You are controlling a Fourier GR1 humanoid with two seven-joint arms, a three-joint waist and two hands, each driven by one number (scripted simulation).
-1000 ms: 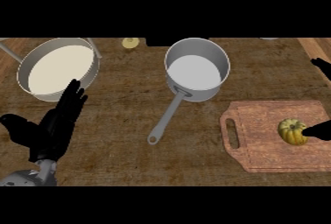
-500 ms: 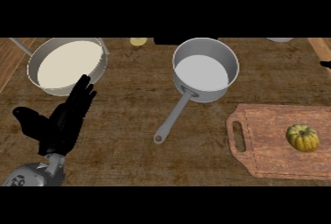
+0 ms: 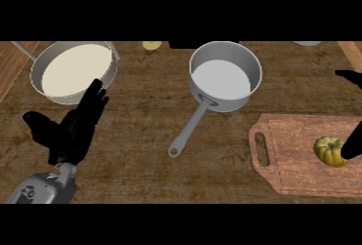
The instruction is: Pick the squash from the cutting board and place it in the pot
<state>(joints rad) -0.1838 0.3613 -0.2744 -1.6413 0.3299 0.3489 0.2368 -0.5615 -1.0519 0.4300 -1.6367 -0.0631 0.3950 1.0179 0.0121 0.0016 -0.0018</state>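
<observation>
Squash (image 3: 329, 151) sits on cutting board (image 3: 300, 160), right of the pot (image 3: 225, 74). Right hand (image 3: 351, 143) is at its right side (fingers' state: can't tell), prob. approaching to grasp. Left hand (image 3: 71, 131) rests open, left of pot.

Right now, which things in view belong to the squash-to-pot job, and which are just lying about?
Job:
small yellow-green squash
reddish wooden cutting board
long-handled grey metal pot
right hand, reaching in beside the squash

Lying about:
cream-lined round metal pan
small yellow object at the far edge
left hand, open, resting
</observation>
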